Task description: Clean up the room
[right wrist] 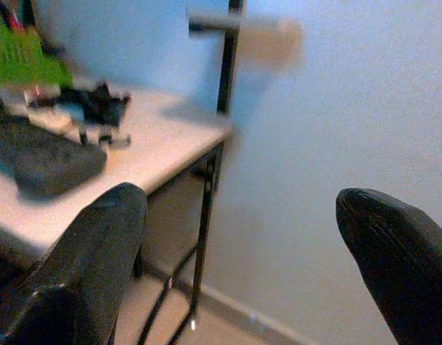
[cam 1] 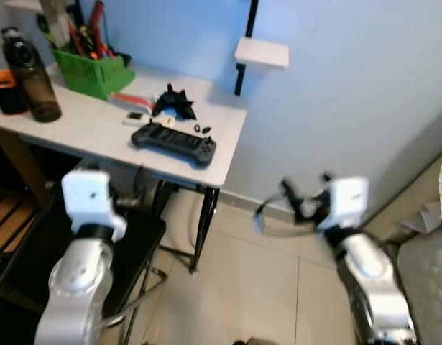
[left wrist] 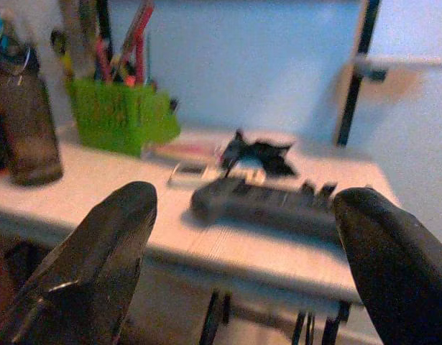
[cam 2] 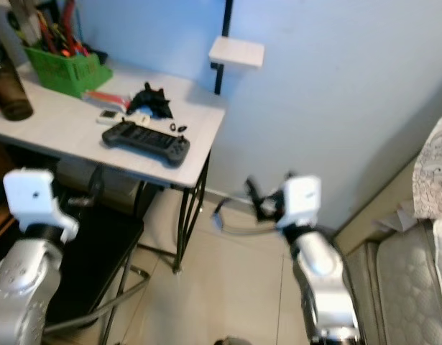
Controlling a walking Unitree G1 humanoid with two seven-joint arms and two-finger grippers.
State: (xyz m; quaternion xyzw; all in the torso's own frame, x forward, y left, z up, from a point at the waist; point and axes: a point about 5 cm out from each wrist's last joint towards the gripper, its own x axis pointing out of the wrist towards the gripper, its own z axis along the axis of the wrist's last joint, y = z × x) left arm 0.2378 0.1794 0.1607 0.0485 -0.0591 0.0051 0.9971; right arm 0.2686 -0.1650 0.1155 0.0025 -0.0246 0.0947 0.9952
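Here both pairs of jaws stand spread wide with nothing between them. The left gripper [left wrist: 242, 266] is raised in front of the desk [cam 1: 84, 133], its two black fingers [left wrist: 98, 251] framing the desk edge and the things on it. The right gripper [right wrist: 242, 266] is held out over the tiled floor [cam 1: 242, 287], to the right of the desk and near the blue wall [cam 1: 335, 93], one finger toward the desk's black leg [cam 1: 204, 223].

On the desk, nearest the front edge, lies a dark handheld console [cam 1: 174, 144], flat and lengthwise. Just behind it are a small white item [cam 1: 135, 116], a crumpled black thing [cam 1: 174, 103] and a few tiny black bits [cam 1: 201, 129]. Farther back on the robot's left stands a green basket [cam 1: 91, 72] stuffed with pens and tools, upright. Left of that is a dark bottle [cam 1: 30, 75], also upright, with an orange-topped object [cam 1: 3, 90] beside it at the picture's edge.

A black pole [cam 1: 243, 47] rises behind the desk's right corner and carries a small white shelf [cam 1: 261, 52]. Under the desk a black chair [cam 1: 134, 237] is tucked in. At far right is the edge of a mattress [cam 2: 415, 266].
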